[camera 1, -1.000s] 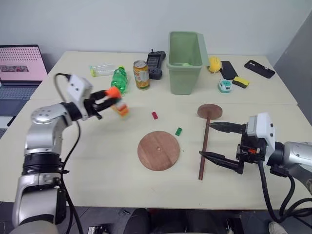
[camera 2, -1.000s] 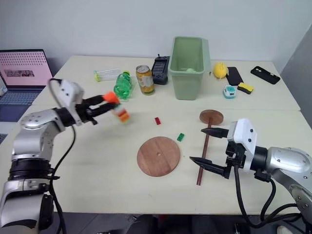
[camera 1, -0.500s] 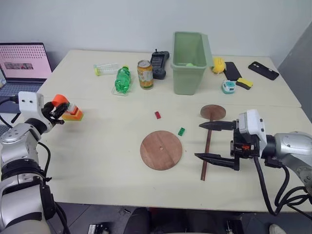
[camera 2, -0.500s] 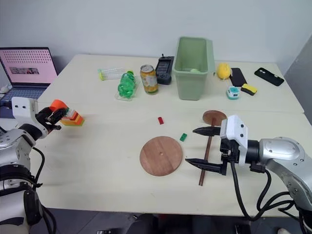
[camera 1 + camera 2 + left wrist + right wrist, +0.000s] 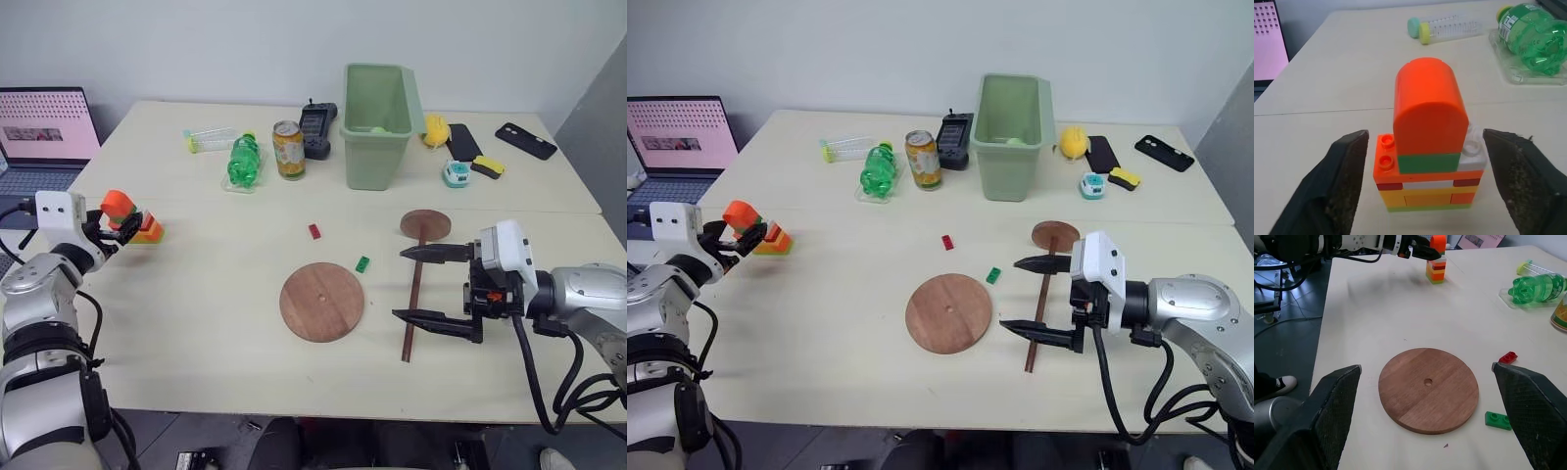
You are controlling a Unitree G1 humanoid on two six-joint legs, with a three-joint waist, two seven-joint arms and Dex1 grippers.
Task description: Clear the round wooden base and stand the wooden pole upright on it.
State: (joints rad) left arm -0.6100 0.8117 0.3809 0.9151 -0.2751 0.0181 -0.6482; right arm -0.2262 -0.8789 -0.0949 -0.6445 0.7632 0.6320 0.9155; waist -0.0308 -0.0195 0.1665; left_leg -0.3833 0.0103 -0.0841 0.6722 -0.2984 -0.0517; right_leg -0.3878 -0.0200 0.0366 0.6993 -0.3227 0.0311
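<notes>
The round wooden base [image 5: 321, 302] lies flat mid-table with nothing on it, its centre hole showing [image 5: 1428, 389]. To its right the wooden pole [image 5: 414, 299] lies on the table, its end disc [image 5: 425, 224] at the far end. My right gripper [image 5: 399, 284] stands wide open and empty, pointing at the base; in the head views the rod crosses between its fingers. At the table's left edge a multicoloured brick tower [image 5: 1427, 147] stands on the table. My left gripper [image 5: 120, 228] is open, a finger on each side of the tower and apart from it.
A red brick [image 5: 314, 231] and a green brick [image 5: 361, 263] lie just beyond the base. Farther back stand a green bin [image 5: 372, 122], a can [image 5: 287, 150], a green bottle [image 5: 241, 162], a clear tube [image 5: 209, 138], a remote and phones. A laptop [image 5: 44, 127] sits far left.
My left gripper carried the brick tower leftward and down, set it on the table near the left edge, then opened off it. The right gripper stayed in place, open.
</notes>
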